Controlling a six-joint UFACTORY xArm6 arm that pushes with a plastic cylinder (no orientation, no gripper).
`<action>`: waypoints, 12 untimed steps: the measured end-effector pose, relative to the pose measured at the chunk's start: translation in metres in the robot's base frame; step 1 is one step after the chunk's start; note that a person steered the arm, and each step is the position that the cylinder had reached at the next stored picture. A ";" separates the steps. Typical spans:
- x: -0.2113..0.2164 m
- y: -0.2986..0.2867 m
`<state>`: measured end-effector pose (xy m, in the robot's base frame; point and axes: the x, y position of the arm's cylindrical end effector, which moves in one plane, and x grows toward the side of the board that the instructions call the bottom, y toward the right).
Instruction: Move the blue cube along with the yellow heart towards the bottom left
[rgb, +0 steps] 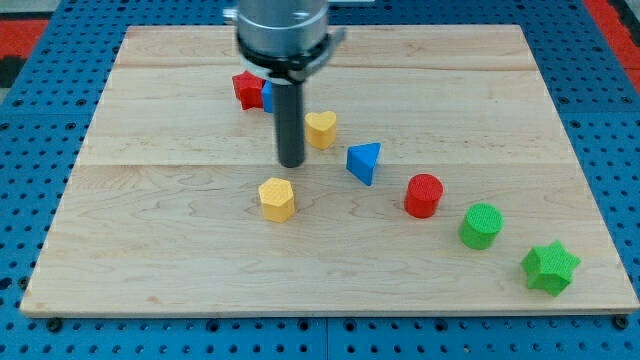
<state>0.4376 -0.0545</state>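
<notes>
The blue cube (268, 96) sits near the view's top, mostly hidden behind the dark rod, touching a red star-like block (246, 89) on its left. The yellow heart (321, 129) lies just right of the rod. My tip (291, 163) rests on the board, below the blue cube and to the lower left of the yellow heart, apart from both.
A yellow hexagon block (277, 198) lies just below my tip. A blue triangle block (364, 162), a red cylinder (424, 194), a green cylinder (481, 225) and a green star (550, 267) run diagonally towards the bottom right. The wooden board (150, 250) is edged by blue pegboard.
</notes>
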 end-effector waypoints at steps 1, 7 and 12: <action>0.069 0.032; -0.088 0.037; 0.017 0.005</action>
<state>0.4545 -0.0500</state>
